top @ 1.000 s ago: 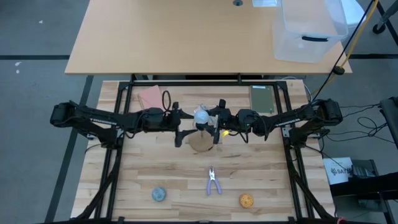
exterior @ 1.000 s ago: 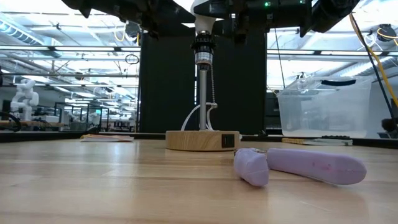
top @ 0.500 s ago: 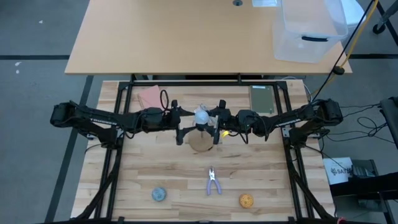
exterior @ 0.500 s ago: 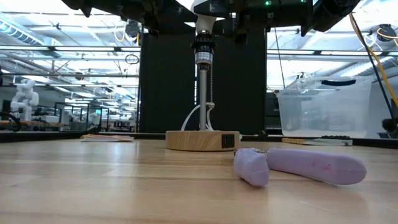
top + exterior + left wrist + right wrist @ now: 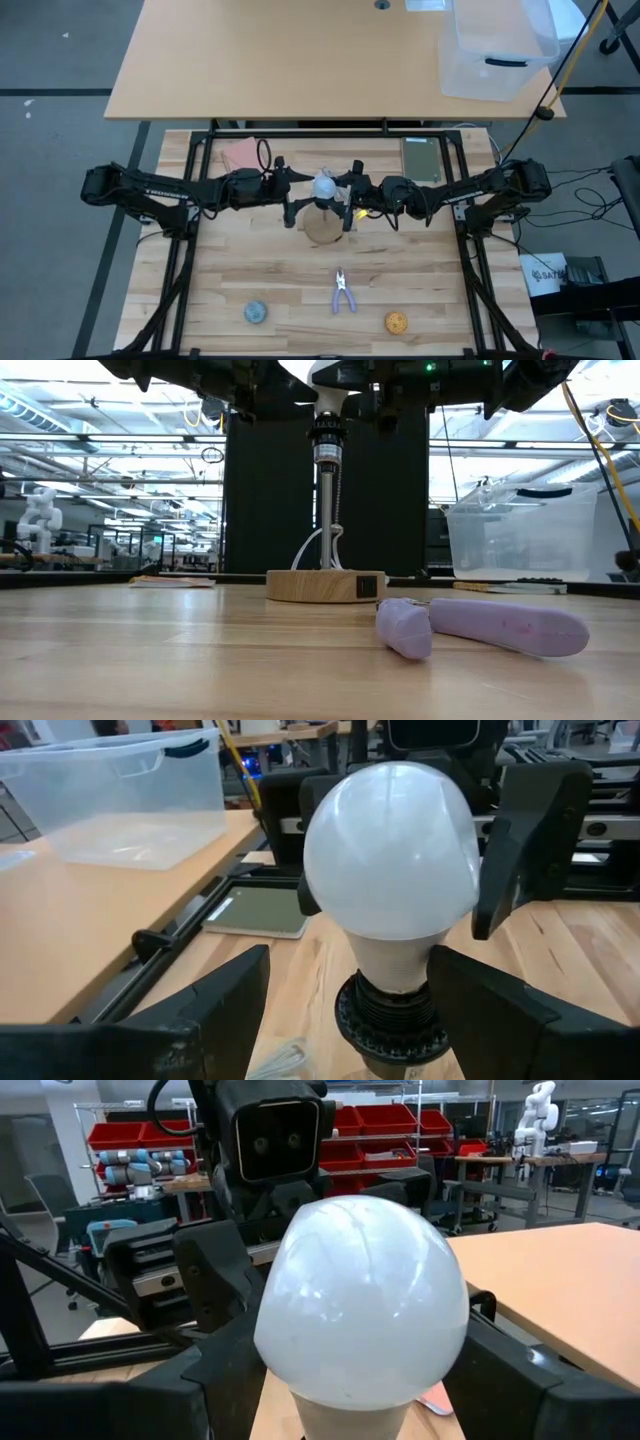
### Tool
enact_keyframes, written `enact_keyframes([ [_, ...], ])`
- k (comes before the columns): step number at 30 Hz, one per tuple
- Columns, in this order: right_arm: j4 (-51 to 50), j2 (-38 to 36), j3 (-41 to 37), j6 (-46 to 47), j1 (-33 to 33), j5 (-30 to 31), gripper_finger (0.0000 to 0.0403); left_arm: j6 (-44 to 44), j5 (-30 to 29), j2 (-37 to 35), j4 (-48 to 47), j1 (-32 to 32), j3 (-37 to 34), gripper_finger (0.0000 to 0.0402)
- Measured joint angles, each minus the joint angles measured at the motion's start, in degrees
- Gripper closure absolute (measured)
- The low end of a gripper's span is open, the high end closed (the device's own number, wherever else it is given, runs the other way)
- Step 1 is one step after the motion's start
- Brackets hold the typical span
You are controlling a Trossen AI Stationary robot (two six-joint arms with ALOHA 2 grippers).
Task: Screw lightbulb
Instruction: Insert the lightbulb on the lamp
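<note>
Wooden table unchanged, left gripper nearer lightbulb, right gripper unmoved

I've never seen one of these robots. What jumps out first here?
The white lightbulb sits in the socket of a lamp on a round wooden stand mid-table. The left gripper and right gripper flank it from either side, the right's fingers hugging the bulb. Nearer the front edge lie lilac pliers.

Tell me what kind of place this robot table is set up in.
Probably a robotics lab or workshop. Behind the white frosted lightbulb stand red shelves of storage bins, a white robot arm stands far off in the low view, and the long hall holds many workbenches.
</note>
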Motion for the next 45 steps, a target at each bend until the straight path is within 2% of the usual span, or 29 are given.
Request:
enact_keyframes([
  [24, -0.9, 0.0, 0.0, -1.8, 1.7, 0.6, 0.0149, -1.8, -0.6, 0.2, -0.7, 1.4, 0.0, 0.0129],
  [27, -2.3, -0.7, 0.0, -2.5, 1.9, 2.0, 0.0149, -1.8, -0.8, 0.2, -1.0, 1.5, 0.0, 0.0129],
  [35, -6.7, -3.6, 0.0, -4.3, 2.0, 1.2, 0.0148, -0.2, -0.7, -0.8, -1.2, 0.8, 0.0, 0.0129],
  [38, -7.1, -3.7, 0.0, -4.3, 2.0, 1.5, 0.0137, -0.2, -0.4, -1.1, -0.9, 0.8, 0.0, 0.0129],
  [45, -8.5, -3.6, -0.3, -4.9, 2.0, 1.7, 0.0082, -0.2, 0.2, -1.4, -1.1, 0.7, 0.0, 0.0129],
])
